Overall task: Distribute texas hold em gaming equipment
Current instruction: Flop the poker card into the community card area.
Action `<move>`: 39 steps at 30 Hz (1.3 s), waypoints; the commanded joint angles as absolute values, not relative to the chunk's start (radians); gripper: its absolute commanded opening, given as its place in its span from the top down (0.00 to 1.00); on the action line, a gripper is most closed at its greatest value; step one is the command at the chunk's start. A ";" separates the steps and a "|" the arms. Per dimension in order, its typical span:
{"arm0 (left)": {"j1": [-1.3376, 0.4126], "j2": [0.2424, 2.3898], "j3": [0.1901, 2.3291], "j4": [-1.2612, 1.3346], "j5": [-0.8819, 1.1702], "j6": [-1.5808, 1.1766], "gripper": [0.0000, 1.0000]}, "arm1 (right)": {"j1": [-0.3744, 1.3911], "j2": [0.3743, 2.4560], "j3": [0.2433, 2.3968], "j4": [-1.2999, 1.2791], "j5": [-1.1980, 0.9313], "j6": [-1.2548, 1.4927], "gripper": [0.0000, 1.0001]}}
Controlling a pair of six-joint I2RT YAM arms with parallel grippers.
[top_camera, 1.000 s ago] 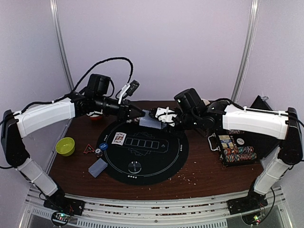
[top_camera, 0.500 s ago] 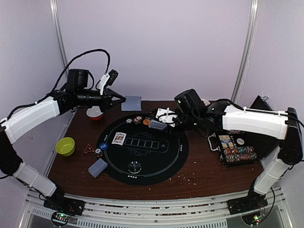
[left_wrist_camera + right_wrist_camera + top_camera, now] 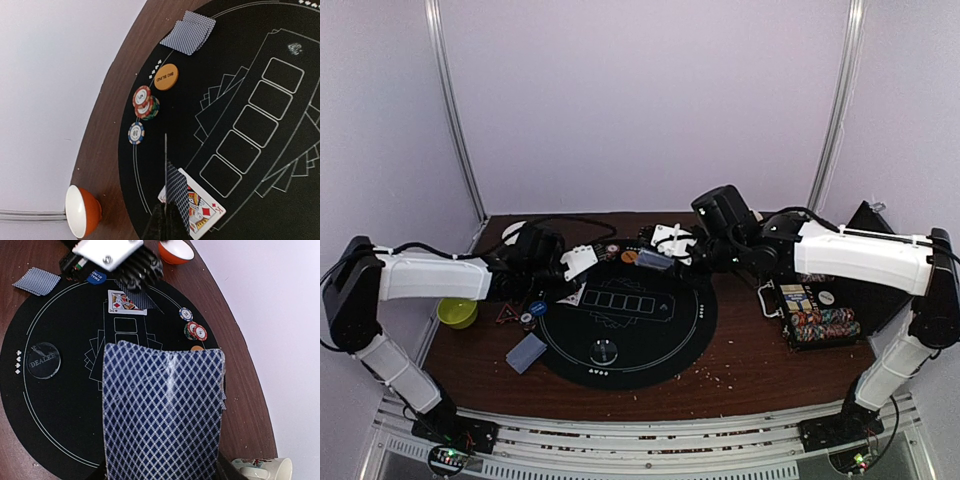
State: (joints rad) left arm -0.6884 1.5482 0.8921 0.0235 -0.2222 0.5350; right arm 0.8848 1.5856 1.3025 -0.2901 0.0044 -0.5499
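Observation:
My left gripper (image 3: 570, 288) is low over the left edge of the black mat (image 3: 650, 335). It is shut on one face-down card (image 3: 176, 197), seen edge-on, just above a face-up king of diamonds (image 3: 204, 211). My right gripper (image 3: 658, 258) is shut on the blue-backed deck (image 3: 162, 410) above the mat's far side. Striped chips (image 3: 145, 102) and an orange big blind disc (image 3: 166, 77) lie at the far left rim of the mat. Two face-down cards (image 3: 189, 31) lie beyond them. Another face-down pair (image 3: 527, 352) lies at the front left, near a blue disc (image 3: 536, 309). A clear dealer disc (image 3: 605, 351) sits near the front.
A white-and-orange bowl (image 3: 80, 210) stands off the mat at the back left. A green bowl (image 3: 457, 308) and a red triangle (image 3: 506, 315) are on the left. A chip case (image 3: 818, 318) stands on the right, and a mug (image 3: 262, 470) near the right arm.
My left arm has swung down from high at the back left, carrying a card to the mat's left edge over the king. The right arm has hardly moved.

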 commanded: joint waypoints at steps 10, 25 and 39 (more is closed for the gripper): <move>-0.752 1.773 0.908 0.366 -0.368 0.743 1.00 | 0.878 1.532 1.291 -0.301 0.033 -0.543 0.53; -0.762 1.809 0.810 0.536 -0.395 0.896 1.00 | 0.874 1.525 1.284 -0.308 0.030 -0.542 0.53; -0.782 1.896 0.878 0.211 -0.265 0.775 1.00 | 0.873 1.507 1.275 -0.308 0.040 -0.543 0.53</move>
State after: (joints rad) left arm -0.7765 1.8927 0.8330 0.3309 -0.3351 0.8333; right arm 0.8787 1.5558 1.2850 -0.3202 0.0200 -0.5499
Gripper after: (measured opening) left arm 0.005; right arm 0.478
